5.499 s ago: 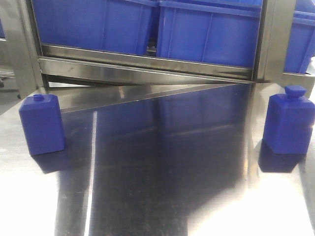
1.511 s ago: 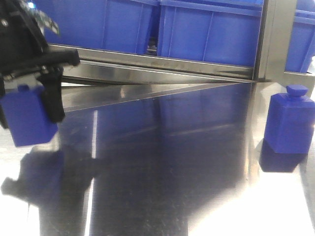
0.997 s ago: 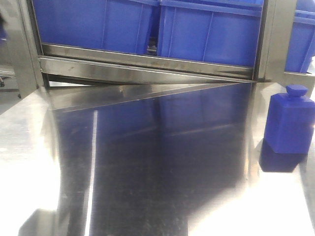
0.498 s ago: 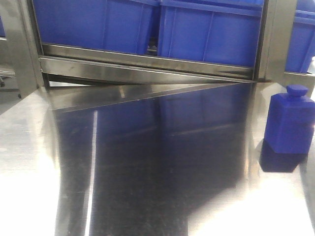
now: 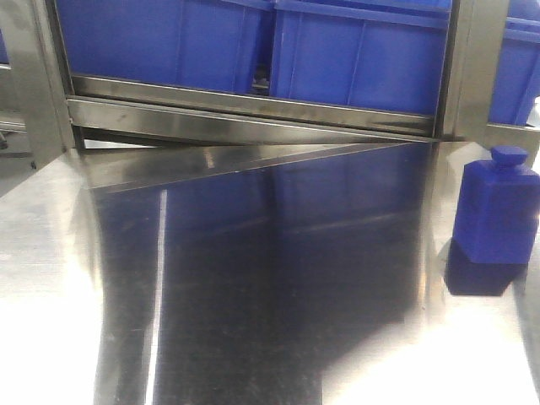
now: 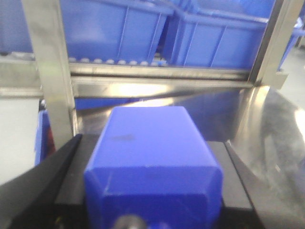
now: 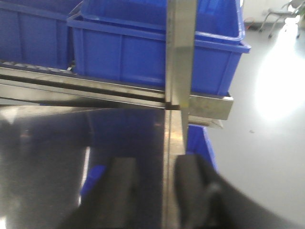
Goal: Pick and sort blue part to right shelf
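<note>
In the left wrist view a blue part [image 6: 150,138], a boxy bottle shape, fills the space between the black fingers [image 6: 66,167] of my left gripper [image 6: 152,164], which is shut on it, off the table. This gripper does not show in the front view. Another blue part [image 5: 498,211] stands upright on the steel table [image 5: 253,295] at the far right. My right gripper [image 7: 157,186] hangs open over the table's right edge with nothing between its fingers; a blue patch [image 7: 94,180] shows behind its left finger.
Blue bins [image 5: 354,51] sit in a row on the steel shelf rail [image 5: 253,114] behind the table. Upright steel posts [image 5: 472,67] frame the shelf; one post [image 7: 180,57] stands right ahead of the right gripper. Grey floor [image 7: 267,143] lies beyond the table's right edge.
The left gripper closed on the left blue part and lifted it out of the front view. Over the last second the front view stays the same.
</note>
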{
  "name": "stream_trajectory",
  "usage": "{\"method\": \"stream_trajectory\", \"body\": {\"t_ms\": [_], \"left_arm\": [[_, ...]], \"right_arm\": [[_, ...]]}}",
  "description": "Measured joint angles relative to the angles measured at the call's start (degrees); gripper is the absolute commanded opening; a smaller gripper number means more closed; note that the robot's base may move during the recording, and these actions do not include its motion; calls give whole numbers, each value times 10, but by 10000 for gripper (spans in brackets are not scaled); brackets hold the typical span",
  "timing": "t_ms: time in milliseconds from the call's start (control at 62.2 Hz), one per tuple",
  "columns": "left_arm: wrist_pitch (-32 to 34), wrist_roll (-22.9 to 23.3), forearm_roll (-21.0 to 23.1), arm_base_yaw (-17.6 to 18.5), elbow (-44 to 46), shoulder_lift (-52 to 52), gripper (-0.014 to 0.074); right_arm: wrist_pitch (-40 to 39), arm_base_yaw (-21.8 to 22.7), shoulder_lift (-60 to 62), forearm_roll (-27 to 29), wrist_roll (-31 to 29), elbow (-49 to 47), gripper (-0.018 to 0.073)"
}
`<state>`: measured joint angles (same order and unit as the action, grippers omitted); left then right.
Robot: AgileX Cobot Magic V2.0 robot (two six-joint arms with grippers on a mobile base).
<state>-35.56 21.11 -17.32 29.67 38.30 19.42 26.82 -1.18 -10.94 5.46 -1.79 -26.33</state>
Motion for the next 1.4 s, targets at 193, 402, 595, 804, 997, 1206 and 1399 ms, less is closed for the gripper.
{"method": "stream_trajectory", "body": {"t_ms": [193,402,595,804,997,1206,1399], "left_arm": [[45,0,0,0,0,0,240],[52,0,-1,0,0,0,240],[52,0,-2,0,0,0,240],[52,0,-2,0,0,0,240],[52,0,-2,0,0,0,240],[52,0,-2,0,0,0,240],[52,0,-2,0,0,0,240]], "right_arm": [[71,-25,-124,21,0,-97,588],[175,-72,-266,23,-14,-179,588],[257,-105,-401,27,-14,-286,588],[323,-107,-557,27,24,-390,588],[332,-107,-666,15,74,-426,585],[327,-107,-751,10,90,-427,584],[312,-122,-813,-6,92,-428,584]]}}
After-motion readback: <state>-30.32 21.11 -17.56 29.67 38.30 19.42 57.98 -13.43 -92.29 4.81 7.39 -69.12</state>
